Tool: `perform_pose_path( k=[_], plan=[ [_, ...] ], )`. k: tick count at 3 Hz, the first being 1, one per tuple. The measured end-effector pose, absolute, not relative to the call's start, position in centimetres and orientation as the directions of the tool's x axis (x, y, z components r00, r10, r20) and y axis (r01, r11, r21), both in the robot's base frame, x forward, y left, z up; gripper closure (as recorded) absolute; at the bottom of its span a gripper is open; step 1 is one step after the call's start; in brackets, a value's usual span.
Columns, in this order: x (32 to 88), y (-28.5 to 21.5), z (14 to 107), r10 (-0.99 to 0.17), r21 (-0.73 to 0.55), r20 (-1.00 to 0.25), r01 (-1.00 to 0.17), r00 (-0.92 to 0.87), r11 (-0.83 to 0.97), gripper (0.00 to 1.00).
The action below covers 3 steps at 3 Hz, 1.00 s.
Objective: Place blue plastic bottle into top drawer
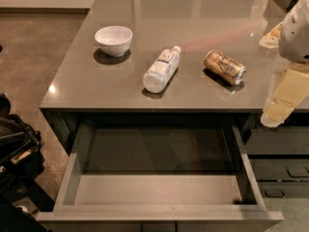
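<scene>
Geometry: blue plastic bottle point(161, 70) lies on its side on the countertop point(87, 88), cap pointing away, base toward the open top drawer point(159, 191). We see the gripper point(281, 103) well to its right, beyond the drink can point(225, 67); it is open.

A white bowl point(113, 38) stands upright on the grey table point(82, 83). A gold-brown can point(225, 67) lies on its side further right. Dark handled drawers point(280, 168) sit lower right. Something black point(14, 146), perhaps a bag, lies left. The claw point(270, 116) hangs at the table's right edge.
</scene>
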<state>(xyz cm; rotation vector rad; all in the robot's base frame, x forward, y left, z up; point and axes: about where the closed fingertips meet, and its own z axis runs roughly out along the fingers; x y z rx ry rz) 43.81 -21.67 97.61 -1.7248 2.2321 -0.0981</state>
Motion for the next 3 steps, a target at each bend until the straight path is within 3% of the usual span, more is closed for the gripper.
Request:
perform_pose_path(
  k=[2, 3],
  plan=[
    [44.2, -21.4, 98.0, -0.955, -0.262, -0.217, -0.931, -0.201, 0.256, 0.0],
    [46.7, -19.3, 98.4, -0.957, -0.29, -0.277, -0.942, -0.085, 0.168, 0.0]
  ],
)
